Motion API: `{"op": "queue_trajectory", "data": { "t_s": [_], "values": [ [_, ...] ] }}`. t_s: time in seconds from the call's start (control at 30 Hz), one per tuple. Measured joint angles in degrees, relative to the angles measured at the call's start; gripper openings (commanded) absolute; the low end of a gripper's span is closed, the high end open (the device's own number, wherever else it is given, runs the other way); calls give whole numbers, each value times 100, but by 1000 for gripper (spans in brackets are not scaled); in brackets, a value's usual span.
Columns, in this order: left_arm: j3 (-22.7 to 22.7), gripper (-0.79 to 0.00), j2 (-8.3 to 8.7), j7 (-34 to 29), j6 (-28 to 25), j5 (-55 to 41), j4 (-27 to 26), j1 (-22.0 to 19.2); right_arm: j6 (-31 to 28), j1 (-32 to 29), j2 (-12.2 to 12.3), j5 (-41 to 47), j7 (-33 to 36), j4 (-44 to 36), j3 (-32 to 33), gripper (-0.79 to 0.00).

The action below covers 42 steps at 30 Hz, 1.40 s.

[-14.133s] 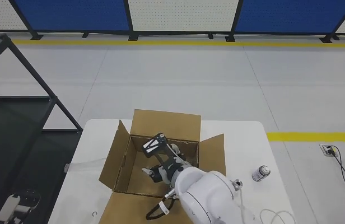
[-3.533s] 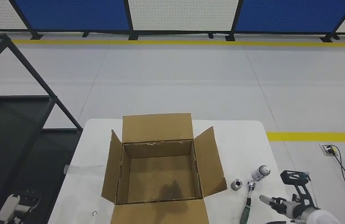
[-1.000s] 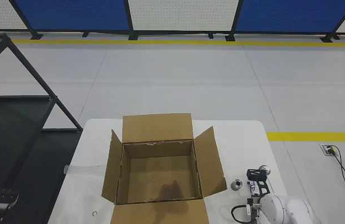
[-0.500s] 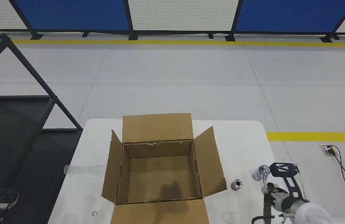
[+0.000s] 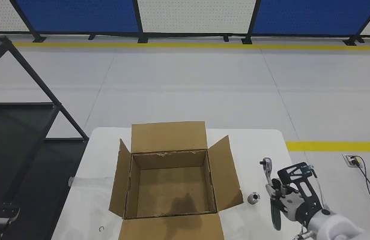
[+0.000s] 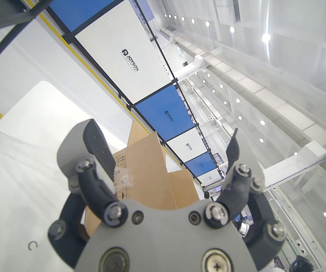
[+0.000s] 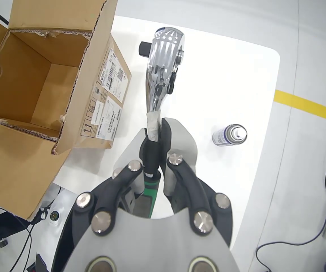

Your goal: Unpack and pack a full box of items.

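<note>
The right gripper (image 7: 153, 127) clamped its two fingers tight on the neck of a chrome ratchet wrench (image 7: 163, 69), just above the green handle grip, and held the tool over the right side of the white table (image 5: 257, 144). The wrench's head pointed toward the table's far edge and its rounded far corner. In the top view the gripper sat close to the table's right edge.

The open cardboard box (image 5: 167, 137) stood at the middle of the table with all four flaps splayed outward and its brown floor in plain sight. The right flap leaned out toward the wrench, with a strip of bare white tabletop between the flap's edge and the tool.

A small metal socket (image 5: 253, 197) lay on the table near the flap's near corner, between the box and the gripper. A spray can (image 7: 229, 135) stood upright on the far side of the wrench from the box, near the table's right edge and apart from the tool.

The left gripper (image 6: 163, 134) hung with its fingers spread wide and gripping nothing, off the table's left side, with the box's outer wall ahead of it.
</note>
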Motion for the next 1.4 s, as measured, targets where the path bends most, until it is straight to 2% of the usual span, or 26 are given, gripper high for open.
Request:
{"op": "queue_trajectory", "data": {
  "t_s": [0.27,0.4,0.53,0.63,0.77,0.97,1.23,1.3,1.4],
  "values": [
    [0,0,0,0,0,0,0,0,-7,-6,0,8,-13,12,-10,-785],
    [0,0,0,0,0,0,0,0,-164,80,12,22,-485,32,-179,-785],
    [0,0,0,0,0,0,0,0,-354,662,32,25,-1064,-2,-363,-785],
    [0,0,0,0,0,0,0,0,-603,1248,48,195,-1105,0,-682,-785],
    [0,0,0,0,0,0,0,0,-752,2099,50,284,-692,0,-1443,-785],
    [0,0,0,0,0,0,0,0,-215,3133,-52,-154,53,203,-3049,-785],
    [0,0,0,0,0,0,0,0,363,4169,-387,-530,-289,2072,-4954,-785],
    [0,0,0,0,0,0,0,0,483,4304,-459,-588,-305,2419,-5236,-785],
    [0,0,0,0,0,0,0,0,509,4335,-474,-583,-289,2507,-5294,-785]
  ]
}}
